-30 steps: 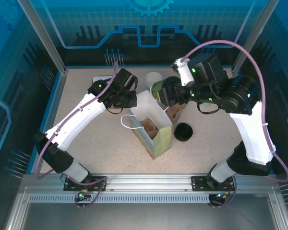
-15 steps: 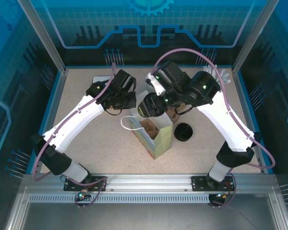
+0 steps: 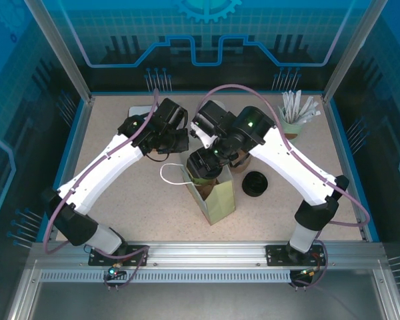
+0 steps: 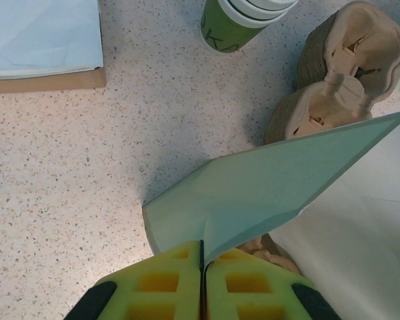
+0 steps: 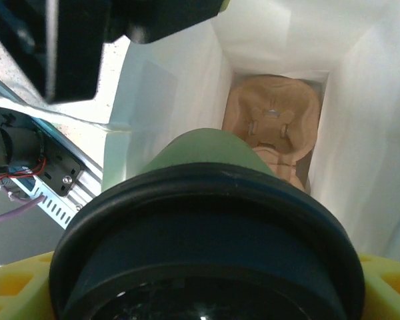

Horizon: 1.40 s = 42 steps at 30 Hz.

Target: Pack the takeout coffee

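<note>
Right wrist view: your right hand [image 5: 200, 293] grasps the green paper coffee cup with round black plastic lid [image 5: 213, 167] straight above the open white paper bag [image 5: 153, 93] (brown moulded-pulp tray [image 5: 273, 113] at its bottom), axis pointing down in; your left hand [image 4: 201, 283] pinches the bag's rim.

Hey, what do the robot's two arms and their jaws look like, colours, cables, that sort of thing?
The left arm and right arm have white shells with black joints and black wrist housings. A mauve cable runs loosely along each. A small green light glows on the right wrist. The jaws are yellow-green blocks with square moulded pockets and black outer edges.
</note>
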### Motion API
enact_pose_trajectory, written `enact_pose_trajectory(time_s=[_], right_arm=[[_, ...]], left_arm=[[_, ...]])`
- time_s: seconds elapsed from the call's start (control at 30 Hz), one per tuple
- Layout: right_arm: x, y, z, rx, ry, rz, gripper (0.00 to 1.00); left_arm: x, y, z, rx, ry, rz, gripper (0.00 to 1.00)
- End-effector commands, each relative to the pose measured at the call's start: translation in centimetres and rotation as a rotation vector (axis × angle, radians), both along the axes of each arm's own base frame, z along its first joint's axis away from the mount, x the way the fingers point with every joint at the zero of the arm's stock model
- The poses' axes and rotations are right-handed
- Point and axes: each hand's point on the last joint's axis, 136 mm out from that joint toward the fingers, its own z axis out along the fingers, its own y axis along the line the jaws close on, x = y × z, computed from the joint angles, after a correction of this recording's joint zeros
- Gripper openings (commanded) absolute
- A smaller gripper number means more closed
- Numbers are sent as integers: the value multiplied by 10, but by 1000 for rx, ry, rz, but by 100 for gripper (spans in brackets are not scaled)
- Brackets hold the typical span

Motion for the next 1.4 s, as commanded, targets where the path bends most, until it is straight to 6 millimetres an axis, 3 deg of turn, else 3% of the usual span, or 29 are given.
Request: enact_pose_trajectory(time_s=[0.0, 0.4, 1.03, 1.37], right_arm=[[-5, 10, -8, 12, 33, 13, 74], [4, -3, -29, -71, 61, -9, 75], [17, -34, -34, -122, 71, -67, 76], [17, -46, -54, -219, 83, -54, 76]], left_arm=[[-5, 2, 7, -37, -6, 8, 9], [-7, 1, 8, -35, -2, -3, 9], [-10, -4, 6, -9, -27, -102, 9], [-9, -9, 8, -31, -23, -110, 9]])
